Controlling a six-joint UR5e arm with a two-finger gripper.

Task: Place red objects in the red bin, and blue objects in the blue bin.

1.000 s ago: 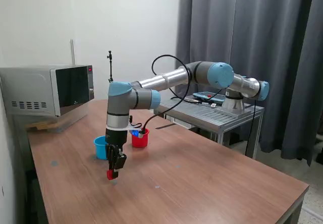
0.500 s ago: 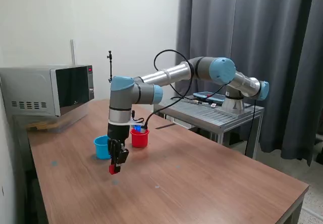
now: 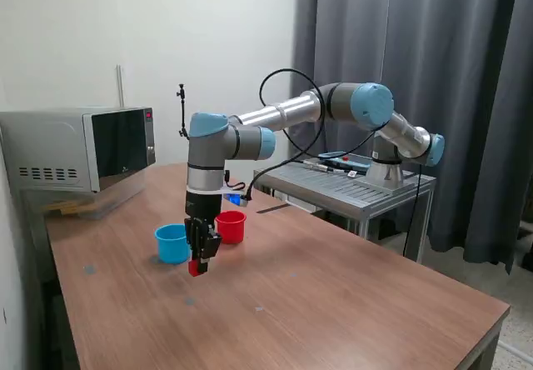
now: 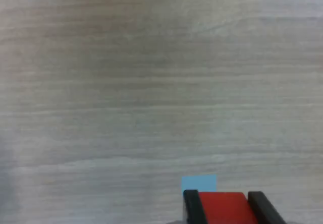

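Compared with 1 second ago, the gripper is higher above the wooden table and has shifted toward the exterior view's right, closer to the 2 cups, carrying its load along. Its 2 fingers are clamped on 1 red cube, which hangs clear of the tabletop; in the wrist view the same red cube sits squeezed between the black fingers. The light-blue cup stands just beside the gripper on the exterior view's left, and the red cup stands near it on the exterior view's right, slightly behind. A small light-blue patch on the table shows just past the held cube.
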